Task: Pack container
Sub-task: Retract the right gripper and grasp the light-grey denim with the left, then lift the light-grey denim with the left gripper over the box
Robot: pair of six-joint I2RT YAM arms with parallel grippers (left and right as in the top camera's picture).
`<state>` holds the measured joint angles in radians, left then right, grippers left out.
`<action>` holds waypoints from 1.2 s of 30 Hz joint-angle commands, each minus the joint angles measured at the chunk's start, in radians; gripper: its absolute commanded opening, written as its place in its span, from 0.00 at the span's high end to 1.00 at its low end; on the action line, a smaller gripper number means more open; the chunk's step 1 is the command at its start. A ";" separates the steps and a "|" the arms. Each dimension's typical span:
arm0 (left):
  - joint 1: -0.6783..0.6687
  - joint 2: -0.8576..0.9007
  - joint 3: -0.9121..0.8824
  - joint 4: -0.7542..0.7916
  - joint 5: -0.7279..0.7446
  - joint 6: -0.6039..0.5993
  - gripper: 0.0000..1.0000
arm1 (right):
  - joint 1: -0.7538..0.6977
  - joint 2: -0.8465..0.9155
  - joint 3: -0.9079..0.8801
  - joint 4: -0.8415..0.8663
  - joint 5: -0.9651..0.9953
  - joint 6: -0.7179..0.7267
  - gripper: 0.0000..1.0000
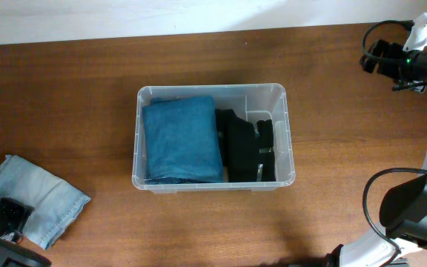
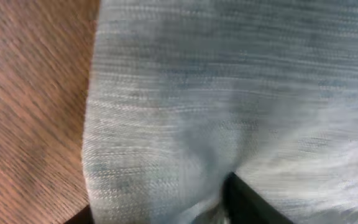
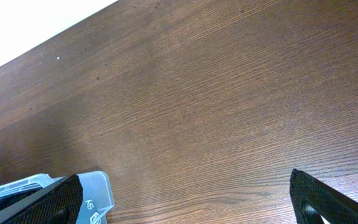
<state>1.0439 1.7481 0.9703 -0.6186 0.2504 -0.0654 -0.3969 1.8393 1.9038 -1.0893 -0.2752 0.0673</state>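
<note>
Pale cloth: folded pale grey-blue denim-like cloth point(image 2: 229, 93) fills the left wrist view. It lies on the dark brown wooden table point(image 1: 199, 230) at its near-left corner, well apart from the bin.
Left gripper: left gripper point(image 1: 2, 216) sits at the cloth's lower-left edge. One dark finger point(image 2: 247, 202) shows against the fabric, but I cannot tell whether it is clamped on it.
Right gripper: right gripper point(image 3: 184, 177) hangs over bare wood at the far right, fingers spread wide with nothing between them.
Container: clear rectangular plastic container point(image 1: 289, 141) stands mid-table. It holds a folded blue terry towel point(image 1: 181, 141) on the left and a black garment point(image 1: 243, 148) on the right.
Step in hand: likely picking up the last loose cloth.
Next move: needs a firm pinch on the cloth. It must then be lifted clear of the rim, carried right, and laid on top of the packed items.
</note>
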 commanded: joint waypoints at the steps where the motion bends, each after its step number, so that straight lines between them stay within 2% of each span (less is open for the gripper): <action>1: 0.005 0.004 -0.023 0.014 -0.049 -0.001 0.75 | -0.003 -0.002 0.017 0.001 -0.002 -0.008 0.02; 2: 0.005 0.003 -0.022 0.017 -0.048 -0.002 0.88 | -0.003 -0.002 0.017 0.001 -0.002 -0.008 0.01; 3: 0.005 0.003 -0.018 0.017 -0.048 -0.002 0.98 | -0.003 -0.002 0.017 0.001 -0.002 -0.008 0.01; 4: 0.005 0.003 -0.013 0.014 -0.044 -0.002 0.99 | -0.003 -0.002 0.017 0.001 -0.002 -0.008 0.01; 6: 0.005 0.003 0.010 0.001 -0.004 -0.002 0.99 | -0.003 -0.002 0.017 0.001 -0.002 -0.008 0.02; 10: 0.004 -0.012 0.130 -0.068 0.222 -0.003 0.99 | -0.003 -0.002 0.017 0.001 -0.002 -0.008 0.01; 14: -0.007 -0.047 0.257 -0.155 0.307 -0.025 0.99 | -0.003 -0.002 0.017 0.001 -0.002 -0.008 0.01; 18: -0.064 -0.113 0.392 -0.238 0.312 -0.025 0.99 | -0.003 -0.002 0.017 0.001 -0.002 -0.008 0.02; 22: -0.229 -0.201 0.533 -0.288 0.342 -0.028 1.00 | -0.003 -0.002 0.017 0.001 -0.002 -0.008 0.02; 28: -0.542 -0.232 0.694 -0.245 0.417 -0.182 0.99 | -0.003 -0.002 0.017 0.001 -0.002 -0.008 0.01; 29: -0.643 -0.232 0.718 -0.198 0.417 -0.229 0.99 | -0.003 -0.002 0.017 0.001 -0.002 -0.008 0.02; 32: -0.819 -0.232 0.725 -0.070 0.416 -0.319 0.99 | -0.003 -0.002 0.017 0.001 -0.002 -0.008 0.02; 36: -1.036 -0.226 0.725 0.053 0.358 -0.369 0.99 | -0.003 -0.002 0.017 0.001 -0.002 -0.008 0.02</action>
<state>0.1356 1.5501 1.6508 -0.6250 0.6052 -0.3553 -0.3969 1.8393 1.9038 -1.0897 -0.2752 0.0673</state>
